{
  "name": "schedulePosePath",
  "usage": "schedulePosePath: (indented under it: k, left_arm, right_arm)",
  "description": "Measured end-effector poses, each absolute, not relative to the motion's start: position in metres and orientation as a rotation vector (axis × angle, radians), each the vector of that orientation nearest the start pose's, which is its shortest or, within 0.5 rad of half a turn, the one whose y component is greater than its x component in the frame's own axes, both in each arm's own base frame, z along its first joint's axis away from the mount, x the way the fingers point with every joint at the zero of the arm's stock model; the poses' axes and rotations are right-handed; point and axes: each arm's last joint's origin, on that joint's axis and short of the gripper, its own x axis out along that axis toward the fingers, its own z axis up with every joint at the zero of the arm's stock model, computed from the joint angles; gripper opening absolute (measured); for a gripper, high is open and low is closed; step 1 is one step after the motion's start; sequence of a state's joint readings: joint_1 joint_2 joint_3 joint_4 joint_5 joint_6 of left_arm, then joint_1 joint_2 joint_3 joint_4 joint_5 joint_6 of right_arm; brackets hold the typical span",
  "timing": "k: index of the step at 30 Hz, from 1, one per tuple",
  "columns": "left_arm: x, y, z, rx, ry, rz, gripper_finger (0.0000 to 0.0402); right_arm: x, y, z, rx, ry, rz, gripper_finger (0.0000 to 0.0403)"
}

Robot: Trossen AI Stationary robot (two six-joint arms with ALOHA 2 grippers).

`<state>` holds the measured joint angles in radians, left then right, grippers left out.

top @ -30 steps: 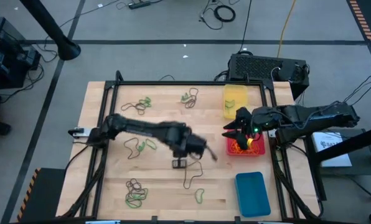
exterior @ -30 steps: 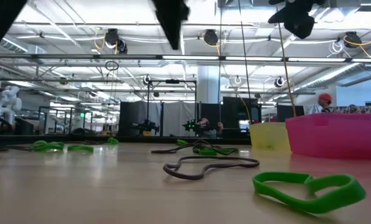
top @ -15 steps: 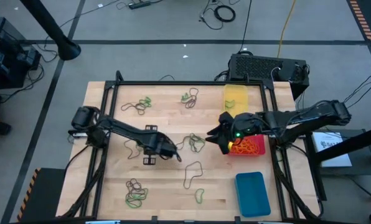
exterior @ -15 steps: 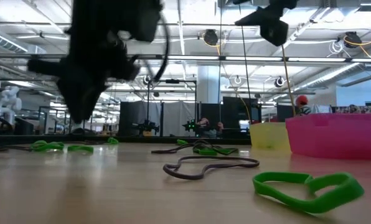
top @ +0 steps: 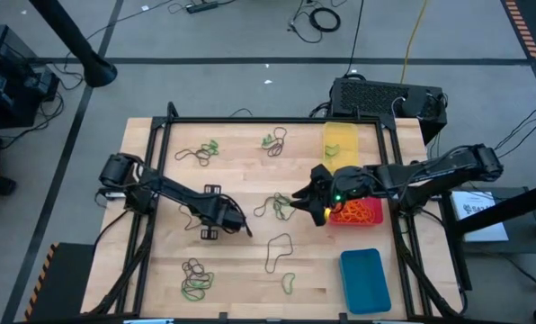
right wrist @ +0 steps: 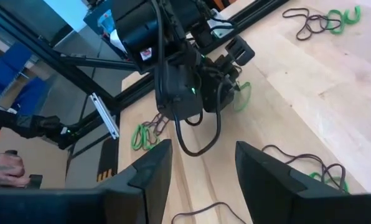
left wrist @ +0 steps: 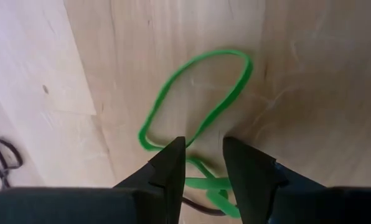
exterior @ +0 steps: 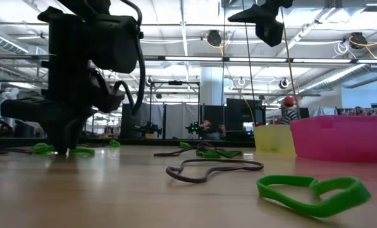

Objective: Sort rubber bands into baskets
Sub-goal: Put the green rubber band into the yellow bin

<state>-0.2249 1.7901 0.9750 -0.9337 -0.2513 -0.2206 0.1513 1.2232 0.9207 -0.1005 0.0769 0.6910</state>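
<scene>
The left arm is stretched from its base at the left edge of the worktop toward the middle, bent low. Its wrist is pitched down so that the left claw [top: 216,217] is held at the wood surface; in the low view its fingertips are seen at or just above the worktop. The fingers [left wrist: 170,163] of this claw are parted by a narrow gap. The right arm is extended from the right side toward the centre, kept well above the surface. The right claw [top: 306,195] is carried high and level, with its fingers [right wrist: 149,171] partly open and nothing held between them.
</scene>
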Motion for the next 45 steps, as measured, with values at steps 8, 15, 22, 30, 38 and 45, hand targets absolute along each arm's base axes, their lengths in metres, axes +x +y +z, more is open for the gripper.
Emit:
schedulePosePath:
  k: [8, 15, 22, 30, 38, 45]
  left_arm:
    - [0.272, -0.055, 0.131, 0.369, 1.680, -0.017, 0.0122]
    - [0.272, -0.056, 0.131, 0.417, 1.680, -0.143, 0.0100]
    - [0.273, -0.054, 0.131, 0.358, 1.685, -0.160, 0.0009]
    - [0.306, -0.051, 0.158, 0.289, 1.539, -0.153, 0.0003]
    - [0.353, -0.046, 0.211, 0.238, 1.237, -0.123, 0.0002]
    - [0.391, -0.023, 0.260, 0.133, 0.879, -0.044, 0.0002]
  right_arm:
    - [0.267, 0.038, 0.299, 0.605, 0.405, -0.061, 0.0169]
    - [0.267, 0.039, 0.298, 0.581, 0.414, -0.053, 0.0169]
    - [0.266, 0.041, 0.296, 0.590, 0.456, 0.003, 0.0169]
    - [0.263, 0.043, 0.294, 0.618, 0.519, 0.065, 0.0169]
    - [0.226, 0.036, 0.301, 0.621, 0.638, -0.031, 0.0169]
    - [0.161, 0.021, 0.324, 0.604, 0.582, -0.204, 0.0169]
